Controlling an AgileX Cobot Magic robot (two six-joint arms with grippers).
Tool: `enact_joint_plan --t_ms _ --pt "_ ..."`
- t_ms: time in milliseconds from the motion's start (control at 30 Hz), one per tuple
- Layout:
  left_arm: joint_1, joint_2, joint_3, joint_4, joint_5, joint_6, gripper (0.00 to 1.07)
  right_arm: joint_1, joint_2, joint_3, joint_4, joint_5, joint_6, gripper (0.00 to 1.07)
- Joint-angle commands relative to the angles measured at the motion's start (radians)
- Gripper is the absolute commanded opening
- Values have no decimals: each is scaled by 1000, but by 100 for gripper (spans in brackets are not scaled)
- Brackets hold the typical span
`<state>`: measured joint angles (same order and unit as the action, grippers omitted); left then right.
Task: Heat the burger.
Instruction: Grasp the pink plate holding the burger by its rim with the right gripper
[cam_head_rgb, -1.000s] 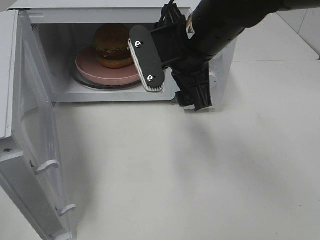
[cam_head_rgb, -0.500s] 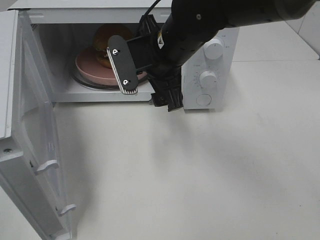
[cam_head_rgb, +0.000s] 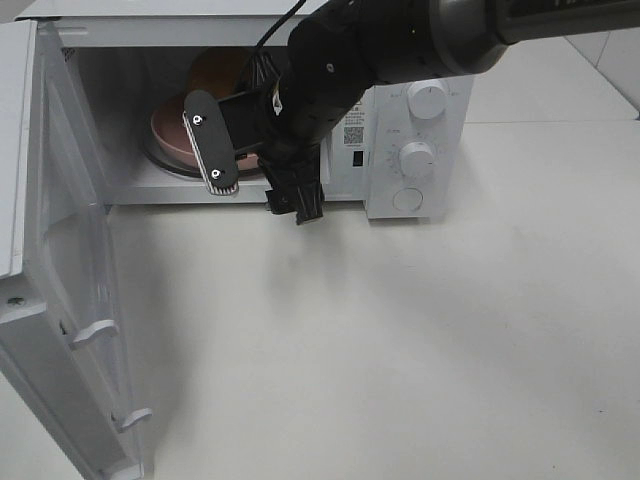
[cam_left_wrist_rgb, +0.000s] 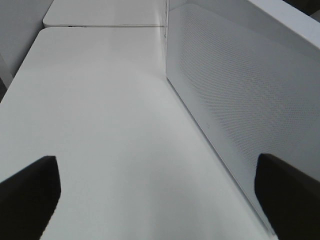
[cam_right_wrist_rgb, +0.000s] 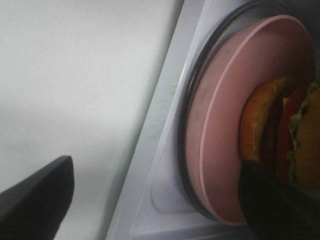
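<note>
White tabletop (cam_head_rgb: 400, 340), microwave (cam_head_rgb: 420, 120) door (cam_head_rgb: 60, 300) swung wide at nine o'clock.
We see our right gripper (cam_head_rgb: 255, 180) at twelve, fingers apart, empty; behind it the burger (cam_right_wrist_rgb: 280, 130) sits on its pink plate (cam_right_wrist_rgb: 220, 145) inside, ready for heating. Left gripper (cam_left_wrist_rgb: 160, 192) gapes idle.

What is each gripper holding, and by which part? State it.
Nothing is held. The right gripper is open at the microwave mouth, clear of the burger on its pink plate; the left gripper is open and empty.
</note>
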<state>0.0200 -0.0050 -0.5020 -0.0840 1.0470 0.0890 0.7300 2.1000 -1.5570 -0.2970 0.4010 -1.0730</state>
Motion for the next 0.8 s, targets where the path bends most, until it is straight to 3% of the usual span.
enact_joint_plan --t_ms 33,800 --pt "4 -20 3 -10 -12 -2 103 -11 48 -59 8 -11 11 86" --pt "4 -20 3 -10 -12 -2 103 -63 289 -328 41 0 14 81"
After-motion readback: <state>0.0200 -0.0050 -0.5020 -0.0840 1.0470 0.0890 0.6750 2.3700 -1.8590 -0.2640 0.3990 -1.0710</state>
